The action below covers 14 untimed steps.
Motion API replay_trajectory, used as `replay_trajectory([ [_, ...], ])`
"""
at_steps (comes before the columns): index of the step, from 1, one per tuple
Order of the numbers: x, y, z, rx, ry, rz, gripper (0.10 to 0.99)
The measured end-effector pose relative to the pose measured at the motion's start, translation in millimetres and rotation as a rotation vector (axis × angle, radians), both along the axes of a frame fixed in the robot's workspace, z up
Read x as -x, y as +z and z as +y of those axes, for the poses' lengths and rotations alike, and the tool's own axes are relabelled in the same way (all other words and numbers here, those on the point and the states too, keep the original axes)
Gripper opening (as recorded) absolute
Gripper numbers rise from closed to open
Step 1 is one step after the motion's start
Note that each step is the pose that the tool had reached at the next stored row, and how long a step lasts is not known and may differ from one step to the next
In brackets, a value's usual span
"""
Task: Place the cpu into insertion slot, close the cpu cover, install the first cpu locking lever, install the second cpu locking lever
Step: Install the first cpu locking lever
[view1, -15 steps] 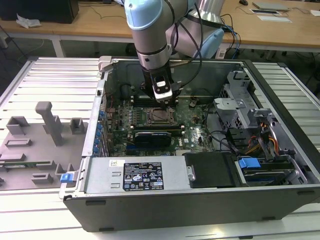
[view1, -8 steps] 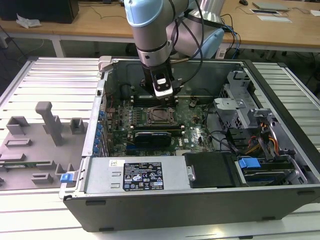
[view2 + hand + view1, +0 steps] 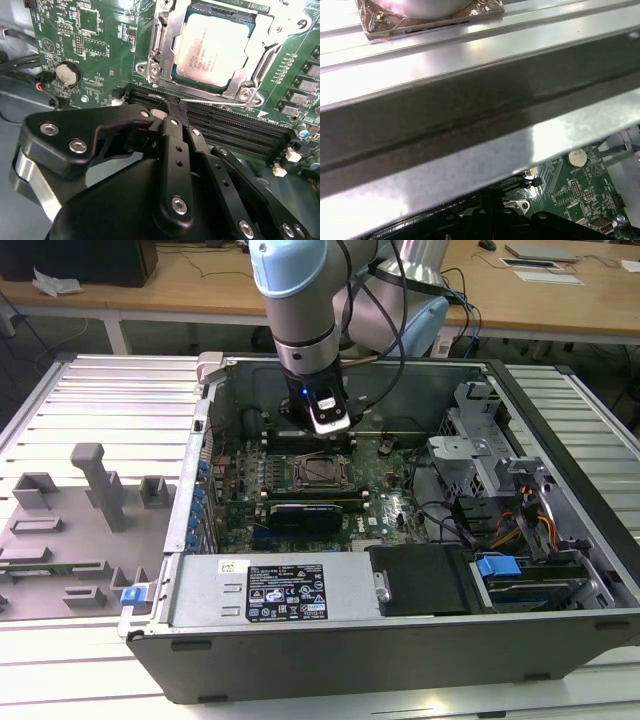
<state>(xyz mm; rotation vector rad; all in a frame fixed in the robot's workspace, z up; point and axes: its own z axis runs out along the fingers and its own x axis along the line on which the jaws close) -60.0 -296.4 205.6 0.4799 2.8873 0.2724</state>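
Both fingers [image 3: 176, 135] of my hand [image 3: 175, 107] are pressed together, narrow, with nothing between them. Their tips hang just over the black memory slots [image 3: 235, 132] that run right beside the insertion slot [image 3: 322, 473] on the green motherboard [image 3: 100, 30]. The cpu [image 3: 212, 47] lies flat in that slot, pale metal top up. The cpu cover [image 3: 159, 35] lies down around it, its silvery frame bordering the chip on all sides.
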Motion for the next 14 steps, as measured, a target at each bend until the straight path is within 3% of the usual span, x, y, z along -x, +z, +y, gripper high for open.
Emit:
replay_trajectory([
  [14,-3.5,-7.9,-3.1,-0.001,0.000,-0.0003,0.106],
])
